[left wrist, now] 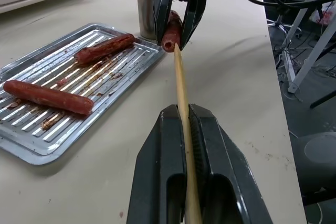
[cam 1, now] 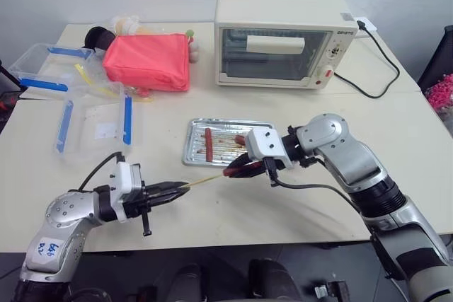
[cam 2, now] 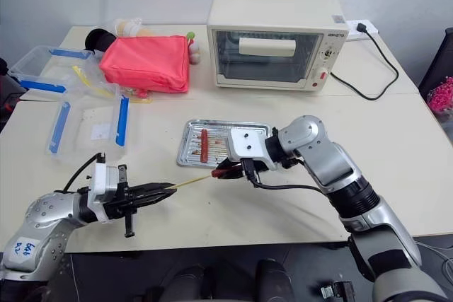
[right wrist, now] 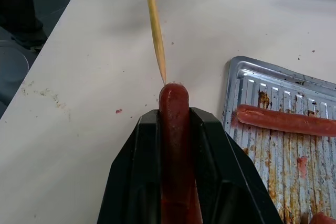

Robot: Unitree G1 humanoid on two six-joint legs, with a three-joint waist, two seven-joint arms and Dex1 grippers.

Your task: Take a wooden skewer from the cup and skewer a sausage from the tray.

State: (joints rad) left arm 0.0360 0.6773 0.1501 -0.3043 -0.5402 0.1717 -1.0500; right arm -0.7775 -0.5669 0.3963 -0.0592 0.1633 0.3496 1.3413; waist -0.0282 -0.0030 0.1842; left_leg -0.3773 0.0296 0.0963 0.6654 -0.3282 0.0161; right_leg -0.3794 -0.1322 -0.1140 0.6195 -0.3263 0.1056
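So that its pointed tip meets the end of the short reddish-brown sausage (right wrist: 174, 129) clamped in the right gripper (cam 1: 237, 169) beside the ridged silver metal tray (cam 1: 192, 148), the thin pale wooden skewer (left wrist: 182, 103) is held level, pinched in the left gripper (cam 1: 177, 189).

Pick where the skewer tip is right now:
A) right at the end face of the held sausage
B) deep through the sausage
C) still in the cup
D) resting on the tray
A: the wooden skewer, gripped by the left end effector, points its tip at the end of the sausage held in the right end effector.
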